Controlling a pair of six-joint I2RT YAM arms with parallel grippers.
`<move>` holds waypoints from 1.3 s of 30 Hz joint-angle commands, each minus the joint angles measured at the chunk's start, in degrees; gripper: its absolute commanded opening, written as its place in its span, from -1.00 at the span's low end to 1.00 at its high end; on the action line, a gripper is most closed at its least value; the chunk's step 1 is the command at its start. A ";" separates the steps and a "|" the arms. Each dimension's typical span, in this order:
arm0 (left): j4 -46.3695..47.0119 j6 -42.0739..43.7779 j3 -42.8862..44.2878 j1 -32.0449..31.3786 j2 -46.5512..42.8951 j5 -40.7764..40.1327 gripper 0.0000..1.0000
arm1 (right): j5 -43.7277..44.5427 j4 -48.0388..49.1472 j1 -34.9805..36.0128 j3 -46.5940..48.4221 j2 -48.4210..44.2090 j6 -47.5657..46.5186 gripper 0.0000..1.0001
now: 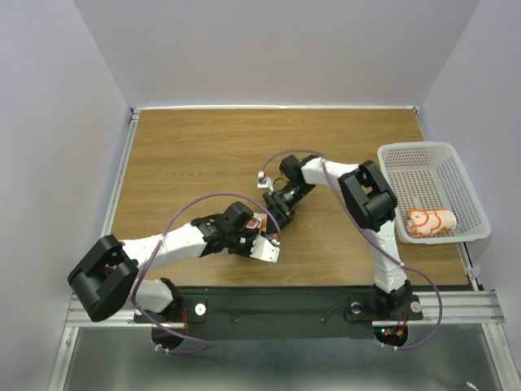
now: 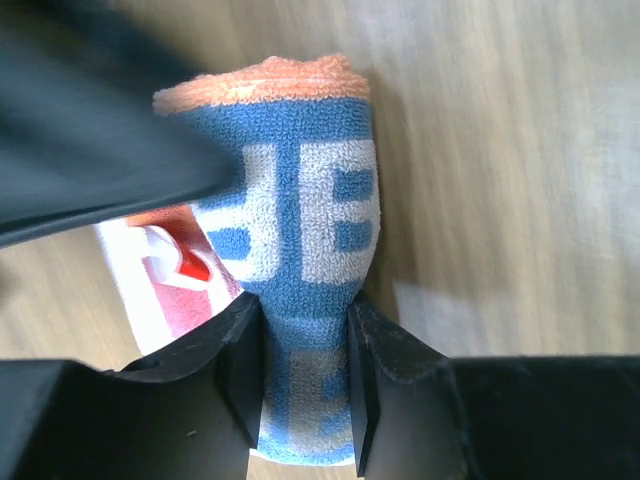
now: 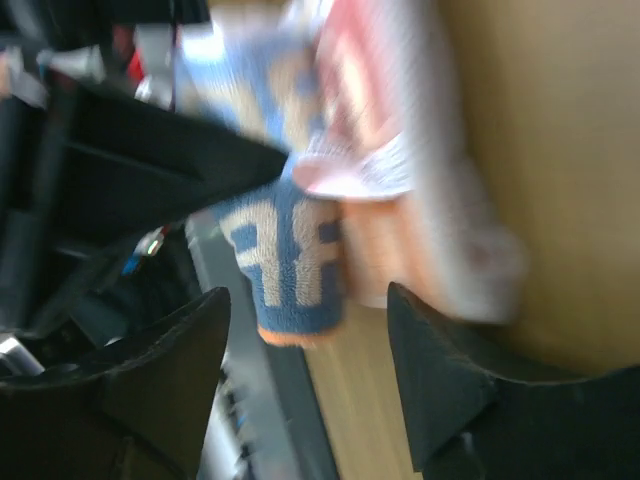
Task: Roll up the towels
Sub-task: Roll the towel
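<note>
Near the lower middle of the overhead view, just above the black base rail, the lettered towel (image 1: pixel 265 244) lies on the desk (image 1: pixel 195 155) where the two arms meet. The left arm (image 1: pixel 183 240) reaches in from the lower left, and the right arm (image 1: pixel 366 195) bends down to the towel from above. In the left wrist view the towel is a tight roll running up the frame, blue with pale block letters and an orange edge at its top end. The left jaws are closed on its lower part, with both black fingers (image 2: pixel 238 375) pressed against its sides. At the lower left of that roll, a white and red part of the cloth lies flat on the wood. A dark, blurred shape crosses the upper left of that view and overlaps the roll's top corner. The right wrist view is blurred. It shows the blue, orange-edged end of the roll between the right fingers (image 3: pixel 440 390), which stand well apart, so the right jaws are open and neither finger presses on the cloth. At the right edge of the overhead view stands a white basket (image 1: pixel 415 148), and the second towel (image 1: pixel 430 221) lies rolled in its near end, white and orange.
</note>
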 commanded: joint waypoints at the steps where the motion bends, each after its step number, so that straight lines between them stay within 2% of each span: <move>1: -15.03 -3.81 5.14 0.43 4.10 10.05 -0.60 | 1.94 2.15 -8.12 8.26 -6.51 2.58 0.46; 3: -18.81 -4.26 8.40 0.78 6.82 14.70 -0.63 | 1.41 2.67 -11.99 10.72 -8.44 4.77 0.51; 4: -20.22 -4.17 9.45 1.30 7.71 16.21 -0.63 | 1.75 2.85 -13.14 11.43 -9.49 5.04 0.99; 6: -23.90 -3.65 13.05 3.50 9.64 20.06 -0.63 | 3.77 3.29 -15.78 12.05 -13.43 5.40 1.00; 9: -31.79 -0.58 19.03 7.54 17.35 25.34 -0.61 | 12.00 6.87 -18.06 9.43 -21.41 6.10 1.00; 13: -39.64 2.50 26.67 13.52 25.44 31.07 -0.53 | 18.43 13.91 -19.39 0.38 -34.26 6.98 1.00; 18: -45.34 3.21 34.50 17.65 35.12 34.41 -0.47 | 18.37 15.15 -18.77 -7.36 -44.29 3.04 1.00; 20: -48.08 4.35 37.66 19.41 40.57 35.64 -0.44 | 20.99 14.72 -17.55 -10.09 -47.55 1.80 1.00; 23: -54.92 7.51 45.20 21.16 49.26 37.66 -0.42 | 27.32 14.80 -9.93 -13.16 -50.19 -1.53 1.00; 29: -55.03 6.12 49.62 23.11 53.94 37.67 -0.40 | 40.85 15.50 6.42 -16.25 -48.62 -6.11 0.95; 32: -55.03 6.03 50.42 23.19 55.35 37.58 -0.39 | 47.97 16.03 13.71 -15.81 -44.41 -8.74 0.91; 39: -55.03 6.11 50.68 23.46 55.70 37.49 -0.36 | 54.67 23.85 22.00 -16.34 -34.65 -11.39 0.86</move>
